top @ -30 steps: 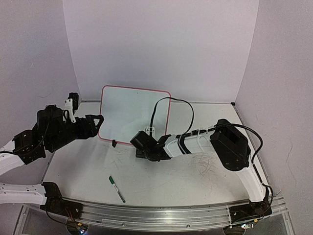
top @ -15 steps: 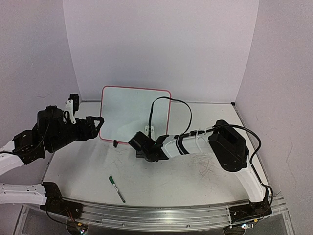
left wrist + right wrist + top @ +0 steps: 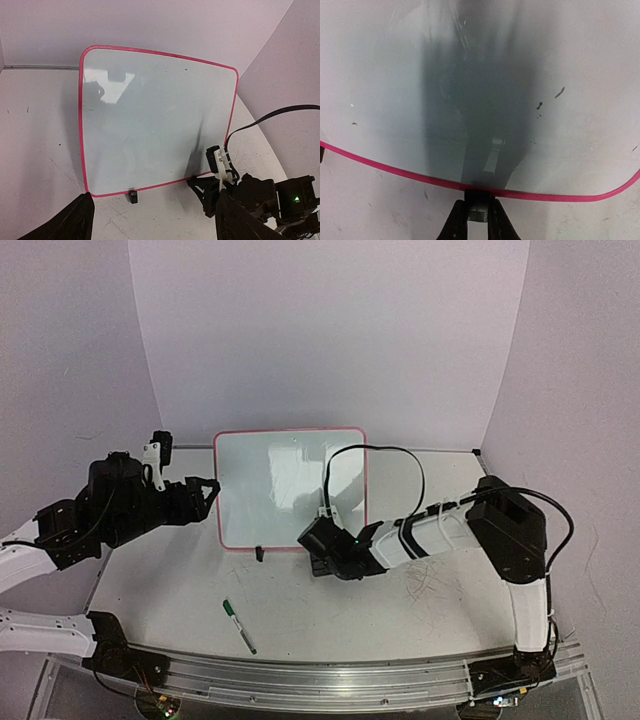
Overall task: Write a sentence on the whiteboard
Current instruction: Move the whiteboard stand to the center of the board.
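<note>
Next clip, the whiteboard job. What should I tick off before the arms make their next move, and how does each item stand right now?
1. The whiteboard stands upright, face toward the arms: ok.
2. The right gripper is shut on the board's black foot at the bottom frame: ok.
3. The left gripper is open and empty, near the board's left edge: ok.
4. Pen in a gripper: not ok. The green marker lies on the table near the front, held by neither.
5. Marker cap off: cannot tell.
6. Writing surface free: ok, no writing, only small specks.
</note>
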### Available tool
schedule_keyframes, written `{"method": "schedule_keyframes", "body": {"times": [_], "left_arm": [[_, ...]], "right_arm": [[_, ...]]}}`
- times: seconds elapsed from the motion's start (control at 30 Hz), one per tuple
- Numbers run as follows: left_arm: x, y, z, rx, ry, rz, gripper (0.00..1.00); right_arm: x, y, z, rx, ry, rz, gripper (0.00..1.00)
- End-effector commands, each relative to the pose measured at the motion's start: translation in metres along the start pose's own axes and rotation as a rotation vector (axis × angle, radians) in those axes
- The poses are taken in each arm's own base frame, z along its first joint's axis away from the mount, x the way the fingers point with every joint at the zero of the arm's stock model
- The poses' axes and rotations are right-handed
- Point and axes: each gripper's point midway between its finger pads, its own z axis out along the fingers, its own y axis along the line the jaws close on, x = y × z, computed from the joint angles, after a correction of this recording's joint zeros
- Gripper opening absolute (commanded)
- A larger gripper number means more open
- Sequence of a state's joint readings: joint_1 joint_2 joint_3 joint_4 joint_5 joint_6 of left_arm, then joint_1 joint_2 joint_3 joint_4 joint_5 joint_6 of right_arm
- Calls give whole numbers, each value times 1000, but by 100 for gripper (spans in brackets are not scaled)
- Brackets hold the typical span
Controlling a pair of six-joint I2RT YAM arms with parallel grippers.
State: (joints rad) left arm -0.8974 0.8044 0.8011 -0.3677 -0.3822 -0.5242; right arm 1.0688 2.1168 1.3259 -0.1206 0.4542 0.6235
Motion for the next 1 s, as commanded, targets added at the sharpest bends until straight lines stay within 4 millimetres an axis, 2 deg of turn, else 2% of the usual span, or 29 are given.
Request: {"method": "schedule_keyframes", "body": {"times": [0.0,0.07,0.13,0.3,0.4,0.57,0.77,0.87,0.97], "left_arm": [[-29,-15,1,15,-55,-4,85],[-33,-19,2,27,-68,0,85],[-38,-23,2,45,-87,2,85],[-47,-30,2,69,-117,-1,85],[-48,-30,3,72,-126,-5,85],[-43,-28,7,64,-118,-14,86],[-39,-25,10,46,-114,-22,86],[-31,-20,13,31,-97,-30,86],[-20,-14,16,15,-73,-49,86]], "right_arm": [[2,-22,-33,-51,-27,-115,0],[3,-31,-46,-96,-54,-125,0],[15,-50,-52,-92,-55,-145,0],[31,-106,-68,-47,-60,-92,0],[36,-128,-77,-31,-81,-67,0],[37,-135,-80,-57,-103,-31,0],[40,-127,-73,-92,-108,-13,0],[41,-128,-75,-99,-126,-10,0],[41,-134,-78,-88,-143,13,7]]}}
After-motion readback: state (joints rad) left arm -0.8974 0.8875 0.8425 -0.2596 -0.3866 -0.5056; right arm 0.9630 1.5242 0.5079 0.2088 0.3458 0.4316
